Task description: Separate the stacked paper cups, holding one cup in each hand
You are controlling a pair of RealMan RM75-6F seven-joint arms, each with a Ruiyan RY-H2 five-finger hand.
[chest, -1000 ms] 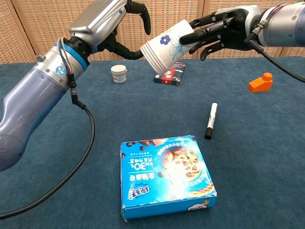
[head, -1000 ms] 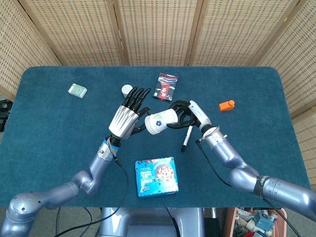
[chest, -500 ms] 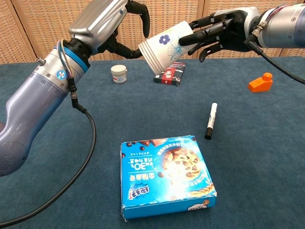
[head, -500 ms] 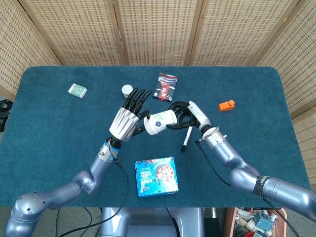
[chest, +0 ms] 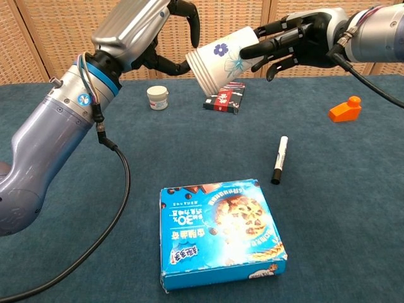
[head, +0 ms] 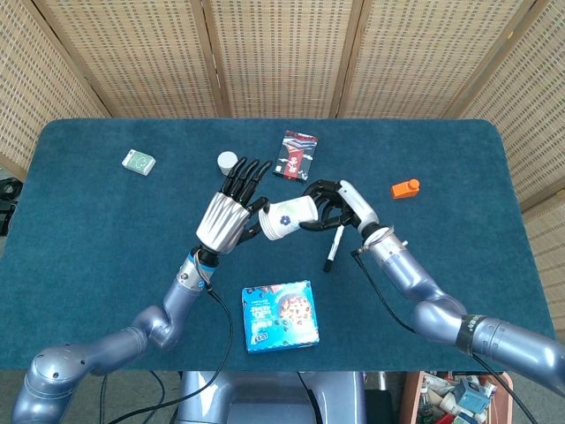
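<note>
The stacked white paper cups [head: 287, 217] [chest: 221, 58], printed with a blue flower, hang on their side above the table with the rim pointing toward my left. My right hand [head: 340, 205] [chest: 297, 41] grips the stack around its base end, dark fingers wrapped over the wall. My left hand [head: 228, 212] [chest: 145, 31] is at the rim end, fingers spread. One finger curls over the top of the rim and the thumb reaches in from below. I cannot tell whether they touch the rim.
A blue cookie box [head: 279, 315] [chest: 221, 230] lies near the front edge. A black and white marker [head: 334, 247] [chest: 279, 160] lies below my right hand. Behind are a white jar [head: 228, 161], a red-black packet [head: 297, 155], an orange object [head: 406, 188] and a green card box [head: 139, 161].
The cup stack has stayed in about the same place and tilt. My left fingers have closed in around the rim.
</note>
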